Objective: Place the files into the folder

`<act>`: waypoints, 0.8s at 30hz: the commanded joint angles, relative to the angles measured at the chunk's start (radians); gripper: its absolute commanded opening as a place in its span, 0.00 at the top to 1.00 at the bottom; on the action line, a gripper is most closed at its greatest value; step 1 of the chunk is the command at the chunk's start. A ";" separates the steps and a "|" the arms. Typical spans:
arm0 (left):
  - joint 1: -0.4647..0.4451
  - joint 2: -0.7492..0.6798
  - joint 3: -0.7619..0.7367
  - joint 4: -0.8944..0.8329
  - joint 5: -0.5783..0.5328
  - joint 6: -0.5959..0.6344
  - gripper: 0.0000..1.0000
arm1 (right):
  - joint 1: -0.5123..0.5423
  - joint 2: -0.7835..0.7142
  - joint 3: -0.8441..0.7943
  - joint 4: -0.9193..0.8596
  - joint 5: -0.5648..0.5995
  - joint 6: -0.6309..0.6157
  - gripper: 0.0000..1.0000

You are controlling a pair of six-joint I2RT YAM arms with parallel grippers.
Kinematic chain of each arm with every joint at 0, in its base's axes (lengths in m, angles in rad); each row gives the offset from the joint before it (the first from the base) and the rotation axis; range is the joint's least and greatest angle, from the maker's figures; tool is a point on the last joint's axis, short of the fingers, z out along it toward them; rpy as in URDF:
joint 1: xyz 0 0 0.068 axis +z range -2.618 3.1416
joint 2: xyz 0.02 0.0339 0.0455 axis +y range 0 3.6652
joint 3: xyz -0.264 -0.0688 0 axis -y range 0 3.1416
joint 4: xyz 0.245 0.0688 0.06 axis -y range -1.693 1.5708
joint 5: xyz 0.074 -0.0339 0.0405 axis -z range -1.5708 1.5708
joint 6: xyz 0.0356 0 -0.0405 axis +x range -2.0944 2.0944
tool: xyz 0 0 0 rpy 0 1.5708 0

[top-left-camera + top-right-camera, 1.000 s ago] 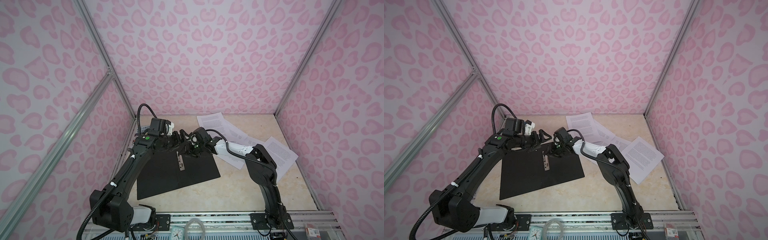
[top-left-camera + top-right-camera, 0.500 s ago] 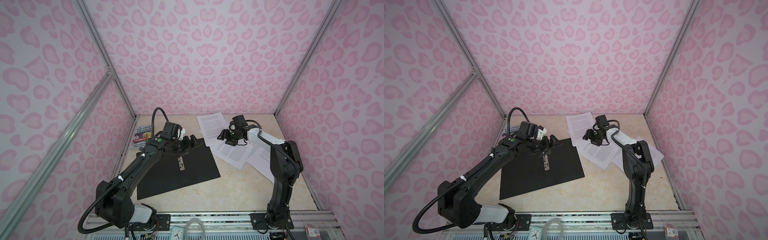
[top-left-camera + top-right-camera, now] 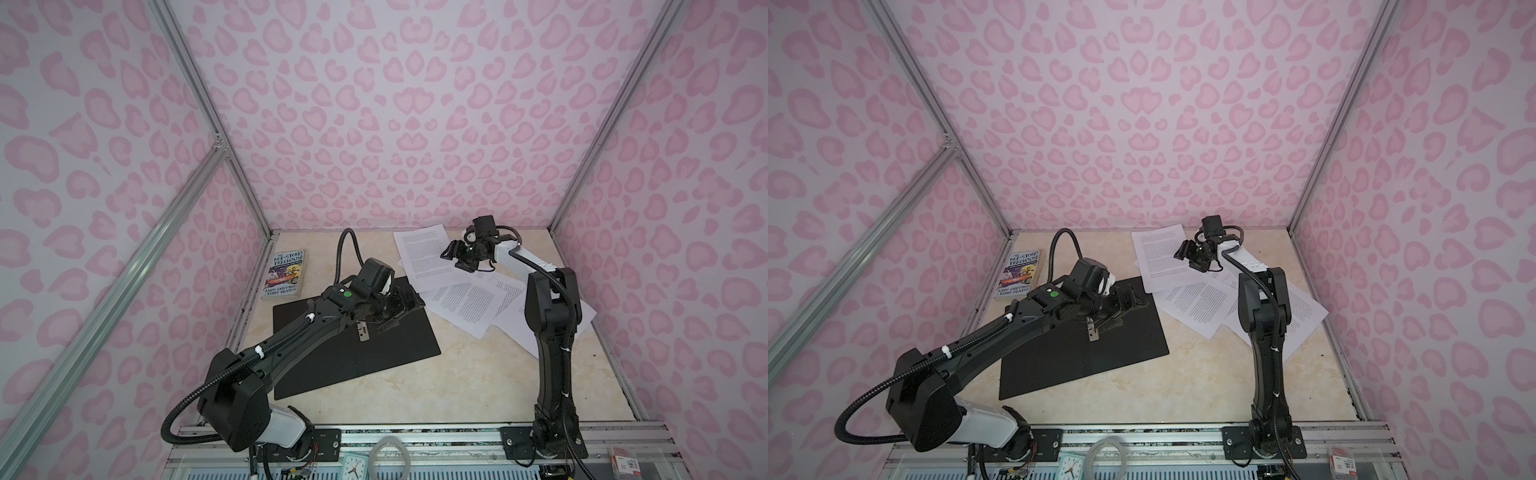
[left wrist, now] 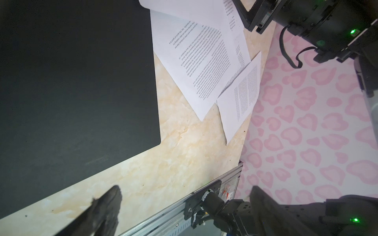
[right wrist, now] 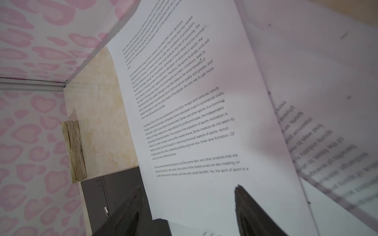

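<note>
Zero files in place: the folder [image 3: 374,353] lies open and flat on the left half of the table [image 3: 478,374], black inside up, with only its clip strip [image 3: 362,330] on it
Files [image 3: 465,303]: several printed white sheets, fanned and overlapping on the far right of the table, all outside the folder; the sheet nearest it lies just beside the folder's far right corner, and whether it laps over the edge cannot be told
Far sheet [image 3: 419,253]: lies flat at the far end of the fan, on top of its neighbours
Done so far: the folder stands open and ready
Left to do: by these views, every sheet has yet to be picked up, carried left and laid on the black inside
Left gripper [image 3: 409,305]: hovers over the folder's right part; its fingers [image 4: 104,208] are spread wide and empty
Right gripper [image 3: 455,259]: hangs over the far sheet; its fingers [image 5: 251,212] stand partly apart, one to each side of the printed page, clasping nothing; whether the tips touch the paper cannot be told
Book [image 3: 284,274]: colourful paperback at the far left, well apart from both grippers, no part of the task
</note>
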 commanded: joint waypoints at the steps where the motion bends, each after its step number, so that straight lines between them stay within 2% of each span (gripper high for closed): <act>1: -0.012 0.009 0.016 0.045 -0.063 -0.061 0.01 | -0.001 0.010 0.006 -0.046 -0.025 -0.016 0.30; 4: -0.012 0.024 0.011 0.064 -0.075 -0.057 0.03 | -0.006 -0.024 -0.070 -0.081 0.000 -0.029 0.30; 11: -0.010 0.139 0.063 0.079 -0.018 0.008 0.03 | -0.009 -0.166 -0.376 0.026 0.016 0.006 0.34; 16: 0.022 0.215 0.103 0.048 0.052 0.080 0.02 | -0.001 -0.261 -0.568 0.128 -0.034 0.022 0.34; 18: 0.040 0.236 0.110 0.056 0.071 0.094 0.02 | 0.003 -0.296 -0.568 0.115 -0.024 0.008 0.33; 24: 0.078 0.273 0.146 0.070 0.122 0.119 0.02 | -0.038 -0.288 -0.410 0.007 0.039 -0.053 0.29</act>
